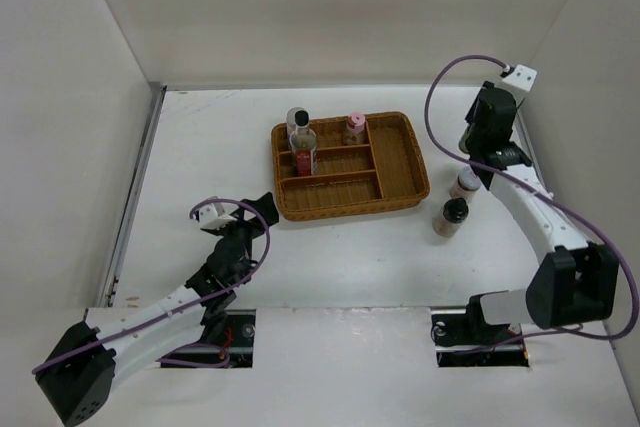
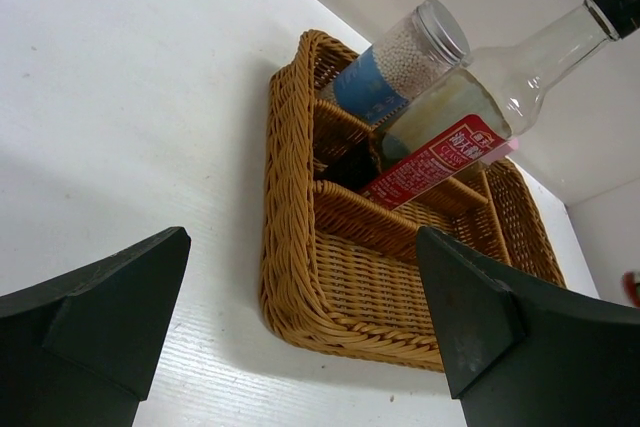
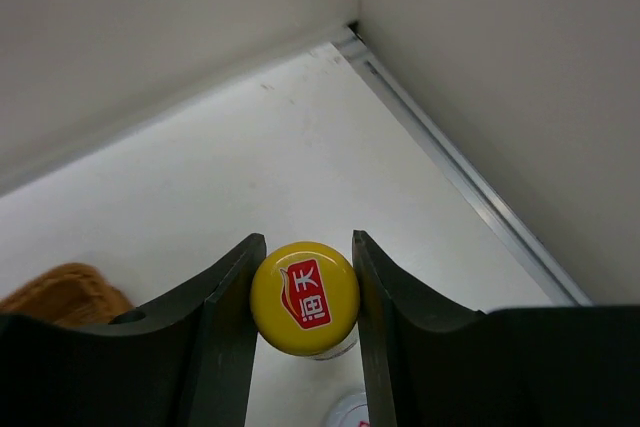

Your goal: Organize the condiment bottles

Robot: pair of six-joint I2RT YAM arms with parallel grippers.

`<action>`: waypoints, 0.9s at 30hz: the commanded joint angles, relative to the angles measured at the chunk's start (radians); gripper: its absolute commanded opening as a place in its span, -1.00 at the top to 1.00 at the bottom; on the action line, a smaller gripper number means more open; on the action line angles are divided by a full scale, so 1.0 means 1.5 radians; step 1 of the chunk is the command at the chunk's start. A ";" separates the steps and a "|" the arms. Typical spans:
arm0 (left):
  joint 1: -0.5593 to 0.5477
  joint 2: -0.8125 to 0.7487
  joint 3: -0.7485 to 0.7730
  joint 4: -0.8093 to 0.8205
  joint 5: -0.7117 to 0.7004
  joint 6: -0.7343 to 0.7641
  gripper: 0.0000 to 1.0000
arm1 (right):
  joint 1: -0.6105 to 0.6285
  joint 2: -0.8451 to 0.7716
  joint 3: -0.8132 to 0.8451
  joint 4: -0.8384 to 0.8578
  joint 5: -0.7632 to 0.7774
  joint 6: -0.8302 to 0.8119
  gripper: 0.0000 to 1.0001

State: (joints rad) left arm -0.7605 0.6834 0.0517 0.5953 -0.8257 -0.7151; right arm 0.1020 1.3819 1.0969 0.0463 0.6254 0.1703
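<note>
Jaws narrow at the right gripper [image 3: 307,245], pressed to both sides of the cap of the yellow-capped bottle [image 3: 304,299], held above the table [image 1: 200,147] right of the wicker tray [image 1: 350,209]. Jaws wide and empty at the left gripper [image 2: 300,247], near the tray's near-left corner. Already in the tray: tall clear bottle [image 1: 303,150], silver-lidded jar [image 1: 297,117], pink-capped jar [image 1: 353,127]. Left to place, likely: the yellow-capped bottle, a pale-lidded jar [image 1: 463,184], a dark-capped jar [image 1: 450,217].

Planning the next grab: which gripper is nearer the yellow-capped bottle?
Right. Right gripper clamps the bottle by its cap; left gripper is far off, facing the tray.
</note>
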 commanded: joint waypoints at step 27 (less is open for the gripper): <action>-0.004 0.001 -0.019 0.040 0.012 -0.008 -1.00 | 0.367 0.161 0.169 0.187 -0.031 0.050 0.38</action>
State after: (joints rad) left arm -0.7620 0.6899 0.0517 0.6037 -0.8112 -0.7155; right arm 0.6441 1.6352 1.2934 0.1501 0.5678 0.2306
